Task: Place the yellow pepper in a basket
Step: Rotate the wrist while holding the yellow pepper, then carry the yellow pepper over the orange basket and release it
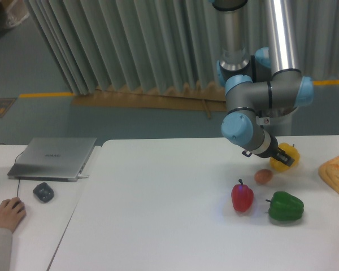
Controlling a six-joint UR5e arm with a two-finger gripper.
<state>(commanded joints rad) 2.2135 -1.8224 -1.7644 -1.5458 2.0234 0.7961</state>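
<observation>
Yellow pepper (285, 162) sits toward the far right part of the table (158, 214), near the far edge, and the gripper (282, 159) is right at it: the dark fingers overlap the pepper's near-left face, wrist slanting down from the arm's blue-capped joint above and to the left. Whether the jaws are closed on the pepper or only bracketing it, I cannot tell; the fingers are small and dark against the yellow, and no gap or contact line resolves. The pepper's small dark stem points up and slightly right, so its long axis reads as roughly upright, and the gripper approaches from the side and above, not along the stem. Judgement: the key relation is that pepper and fingers are coincident, so the next move is a matter of securing and lifting, not reaching. Neighbours to mind: a small pinkish-brown ball (263, 176) lies just beside the pepper on its near-left side, a red pepper (242, 196) and a green pepper (285, 207) lie nearer the front, an orange-tan lumpy piece (336, 174) is at the right edge. No basket is visible, so its direction cannot be stated. A laptop (52, 158), mouse (43, 192) and a person's hand (7, 213) occupy the adjoining desk at left, well apart.
</observation>
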